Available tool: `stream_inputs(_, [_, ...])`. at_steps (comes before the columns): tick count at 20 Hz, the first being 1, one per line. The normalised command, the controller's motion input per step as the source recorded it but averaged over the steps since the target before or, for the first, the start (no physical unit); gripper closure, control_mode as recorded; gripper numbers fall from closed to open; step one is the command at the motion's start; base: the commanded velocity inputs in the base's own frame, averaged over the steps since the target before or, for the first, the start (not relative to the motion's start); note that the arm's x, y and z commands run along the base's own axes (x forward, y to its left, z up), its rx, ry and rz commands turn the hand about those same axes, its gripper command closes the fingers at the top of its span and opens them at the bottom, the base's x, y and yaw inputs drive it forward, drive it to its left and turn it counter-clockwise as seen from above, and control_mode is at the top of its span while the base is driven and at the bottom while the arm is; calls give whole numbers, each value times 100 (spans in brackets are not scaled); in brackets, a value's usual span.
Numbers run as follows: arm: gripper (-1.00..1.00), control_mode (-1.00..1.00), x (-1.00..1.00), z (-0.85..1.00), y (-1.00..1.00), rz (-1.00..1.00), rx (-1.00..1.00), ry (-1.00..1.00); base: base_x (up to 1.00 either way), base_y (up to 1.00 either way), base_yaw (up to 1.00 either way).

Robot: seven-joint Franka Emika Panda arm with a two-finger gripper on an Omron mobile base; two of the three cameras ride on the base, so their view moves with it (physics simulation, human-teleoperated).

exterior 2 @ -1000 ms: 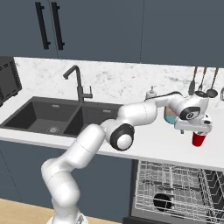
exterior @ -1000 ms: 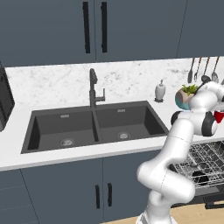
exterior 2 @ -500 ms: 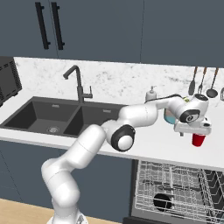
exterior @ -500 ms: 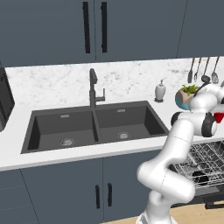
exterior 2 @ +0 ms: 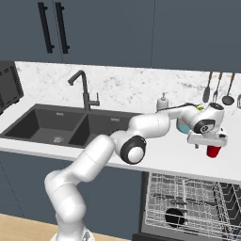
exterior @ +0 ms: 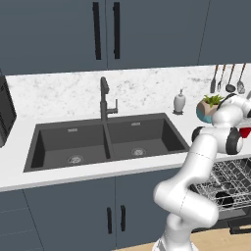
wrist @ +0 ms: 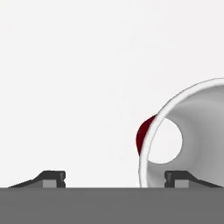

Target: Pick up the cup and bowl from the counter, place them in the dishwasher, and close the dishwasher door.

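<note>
Dark slate cabinets and a marbled white backsplash are seen behind the long white bench (exterior 2: 155, 162), into which a dark double sink (exterior: 105, 142) is set. Below the bench's right end the dishwasher (exterior 2: 188, 207) stands open, its wire rack pulled out, and the bowl (exterior 2: 175, 217) is already seen lying dark and round in that rack. The step in hand is judged to be the grasp of the cup (exterior 2: 213, 151).

The cup is seen standing upright on the bench near its front edge, just above the open rack: small, bright red outside, tapered, without a handle, pale inside as shown from above in the hand view. The hand (exterior 2: 207, 141) is placed directly over it, and its fingers (wrist: 181, 178) are seen spread wide, one tip over the cup's mouth, the other well off to the side on bare bench. No grip is yet made. For the next move, the rim's wall would need to be brought between the fingers and pinched before lifting; otherwise the cup could be tipped.
</note>
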Motion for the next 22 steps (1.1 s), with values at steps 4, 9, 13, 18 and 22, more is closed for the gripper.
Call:
stream_inputs(4, [100, -100, -3, 0, 0, 0, 0, 1, 0, 0, 0])
stream_inputs(9, [100, -100, -52, 1, 0, 0, 0, -9, 0, 0, 0])
stream_inputs(13, [100, -100, -99, 1, 15, 6, 0, -17, 0, 0, 0])
stream_inputs(18, [100, -100, -100, 0, 39, 12, 0, -20, 0, 0, 0])
stream_inputs(22, [100, -100, -100, 0, 41, 13, 0, -22, 0, 0, 0])
